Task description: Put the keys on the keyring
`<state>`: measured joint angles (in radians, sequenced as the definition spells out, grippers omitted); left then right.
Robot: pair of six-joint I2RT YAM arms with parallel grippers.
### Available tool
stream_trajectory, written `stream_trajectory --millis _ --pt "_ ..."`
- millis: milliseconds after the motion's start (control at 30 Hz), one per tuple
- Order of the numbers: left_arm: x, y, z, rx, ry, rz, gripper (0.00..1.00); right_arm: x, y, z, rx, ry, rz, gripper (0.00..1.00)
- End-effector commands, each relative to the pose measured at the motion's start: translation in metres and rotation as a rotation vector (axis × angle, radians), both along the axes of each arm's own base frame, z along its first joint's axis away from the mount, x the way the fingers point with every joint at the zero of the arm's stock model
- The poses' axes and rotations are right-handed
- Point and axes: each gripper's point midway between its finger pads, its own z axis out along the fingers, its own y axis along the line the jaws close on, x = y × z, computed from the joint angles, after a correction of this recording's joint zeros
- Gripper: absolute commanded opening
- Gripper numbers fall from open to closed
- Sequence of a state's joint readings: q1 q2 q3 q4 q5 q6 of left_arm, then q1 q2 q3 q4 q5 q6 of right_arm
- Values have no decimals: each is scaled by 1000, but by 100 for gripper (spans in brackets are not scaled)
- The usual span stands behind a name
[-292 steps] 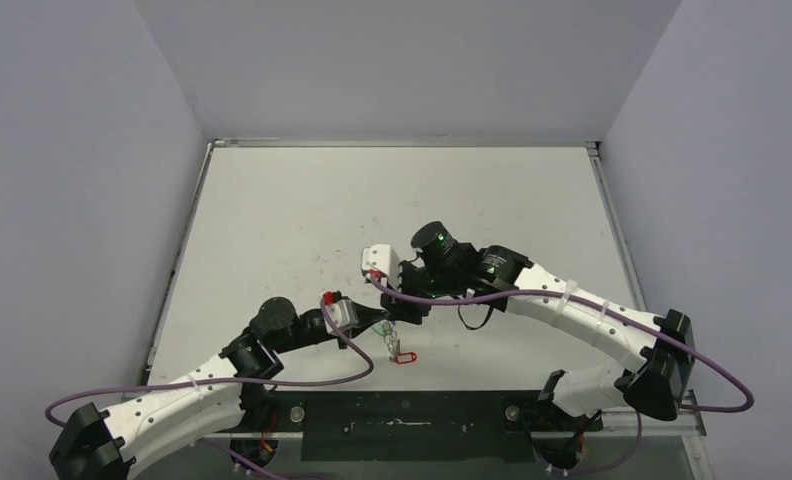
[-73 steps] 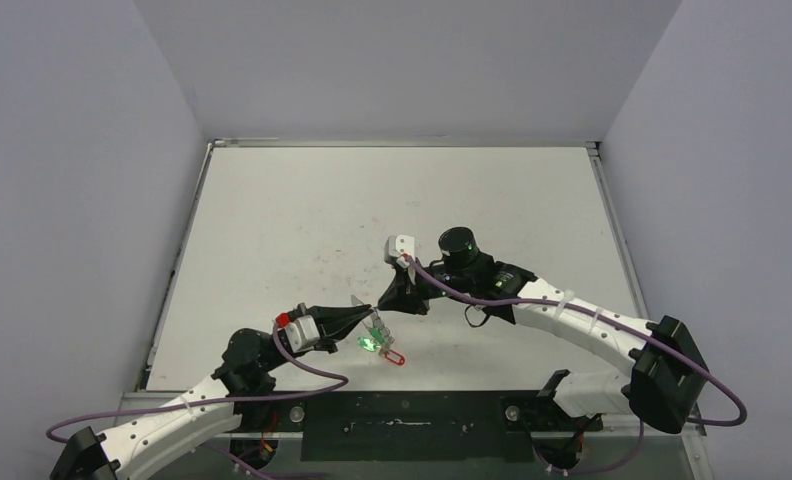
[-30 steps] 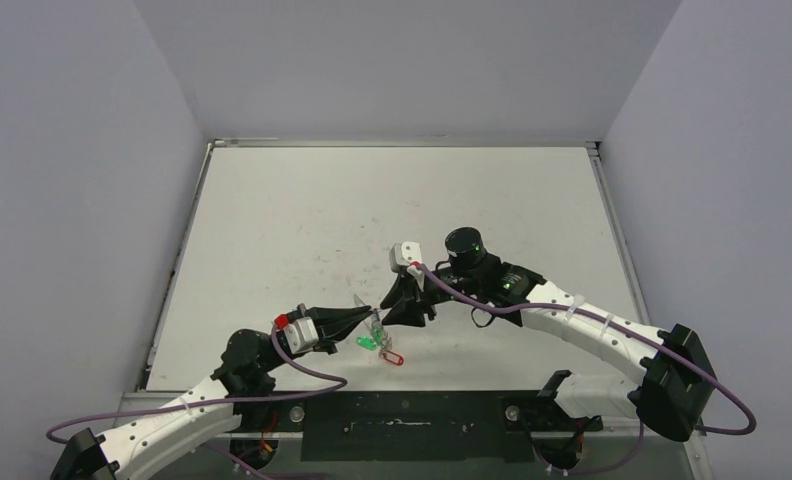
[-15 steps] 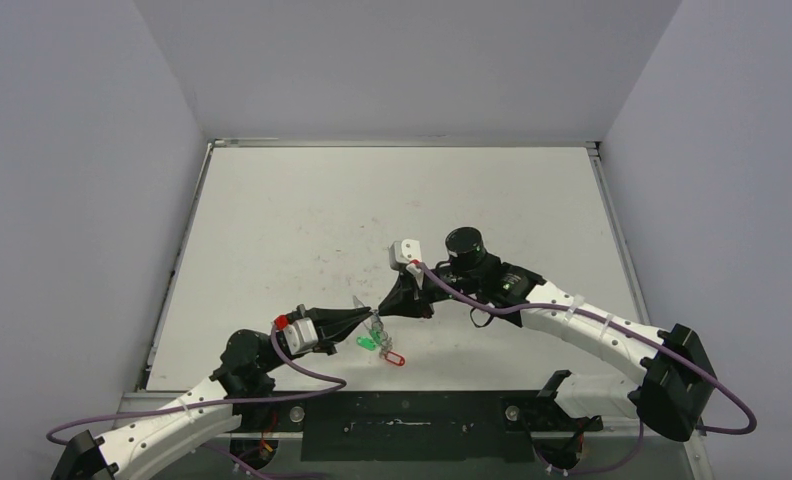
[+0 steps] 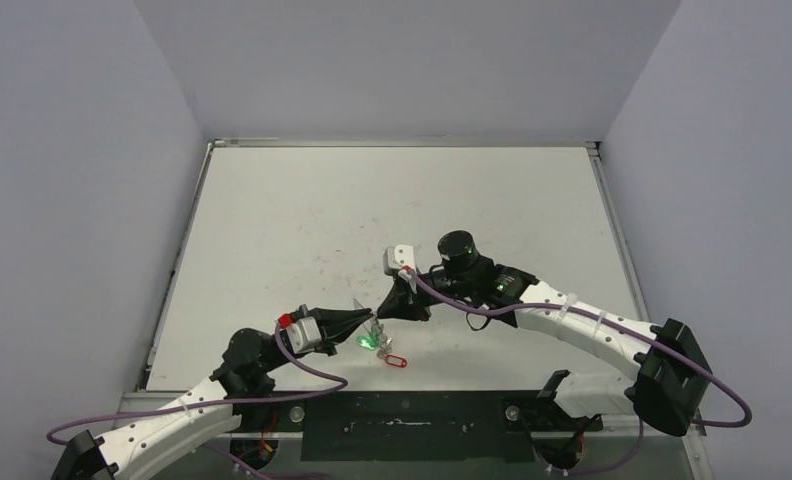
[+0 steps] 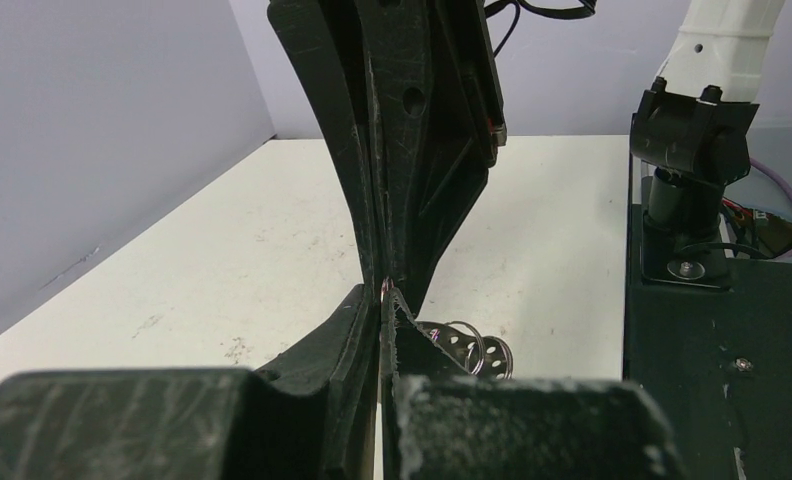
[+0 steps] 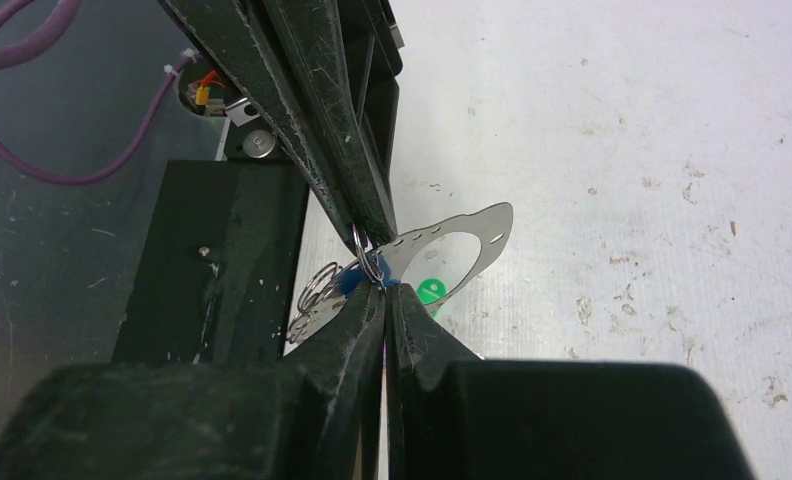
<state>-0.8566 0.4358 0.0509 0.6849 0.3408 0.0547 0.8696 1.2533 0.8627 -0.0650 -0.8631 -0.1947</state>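
The keyring (image 7: 457, 240), a silver perforated hoop with wire loops (image 6: 469, 350), hangs well above the table between both arms. My left gripper (image 6: 384, 293) is shut on its rim; in the top view it (image 5: 373, 319) reaches in from the left. My right gripper (image 7: 383, 285) is shut on a small wire loop (image 7: 365, 256) at the rim, with a blue tag (image 7: 350, 284) beside its tips. It meets the left one tip to tip (image 5: 385, 309). A green tag (image 5: 365, 342) and a red tag (image 5: 396, 361) dangle below the hoop. The keys' metal blades are too small to make out.
The black base plate (image 5: 402, 410) runs along the near table edge, just below the dangling tags. Purple cables (image 5: 312, 380) loop off both arms. Grey walls close in the white table (image 5: 372, 200) on three sides.
The right gripper has closed on the wire loop at the rim and shifted slightly left. The left gripper keeps its hold on the keyring, and the tags hang about where they were.
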Motion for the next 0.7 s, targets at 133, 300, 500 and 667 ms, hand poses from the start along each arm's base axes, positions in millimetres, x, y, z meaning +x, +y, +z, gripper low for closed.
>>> stream_trajectory --millis 133,300,500,667 --pt "-6 4 39 -104 -74 -7 0 14 9 2 8 -58 -73 4" --pt "-6 6 38 -102 -72 -2 0 21 5 16 50 -113 -124 23" --pt "-6 6 37 -102 -67 -3 0 22 0 34 113 -154 -160 37" --pt "-6 6 37 -101 -67 -3 0 13 1 44 147 -149 -117 38"
